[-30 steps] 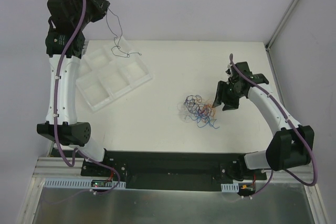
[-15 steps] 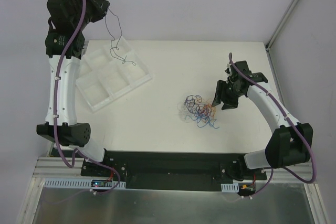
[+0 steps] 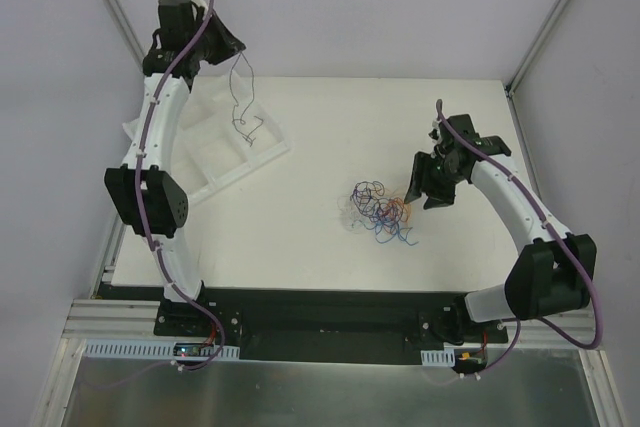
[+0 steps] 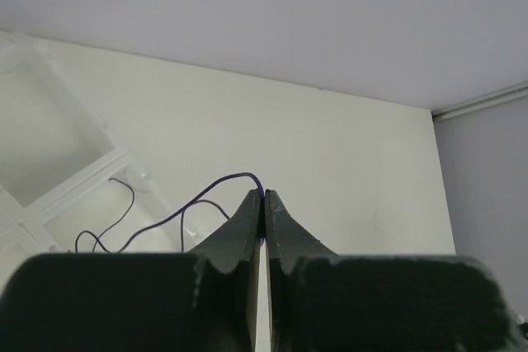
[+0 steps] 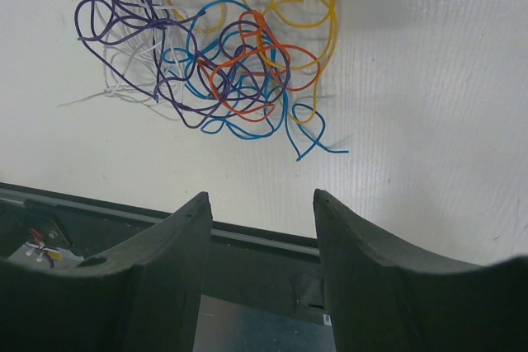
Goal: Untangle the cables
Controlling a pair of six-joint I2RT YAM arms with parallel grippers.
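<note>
As the arm [image 3: 160,127] swings inward, we note the left hand [image 3: 226,47] clamped on one dark wire [image 3: 238,97], now over the tray [image 3: 268,154]: one freed. Other cables [image 3: 380,209] stay tangled on the surface [image 3: 300,237], right hand [image 3: 430,187] apart nearby.

cables [image 5: 239,80]: thin, smooth plastic sheath, sl. gloss.
table [image 3: 300,247]: wht, matt, fine-ribbed.
tray [image 4: 74,183]: translucent plastic, smooth.
right gripper [image 5: 260,195]: blk plastic, matt.
front sheet [image 3: 300,392]: dull brushed metal.

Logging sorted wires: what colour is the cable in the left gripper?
Dark purple cable, pinched in the left gripper; left wrist view shows it best.
</note>
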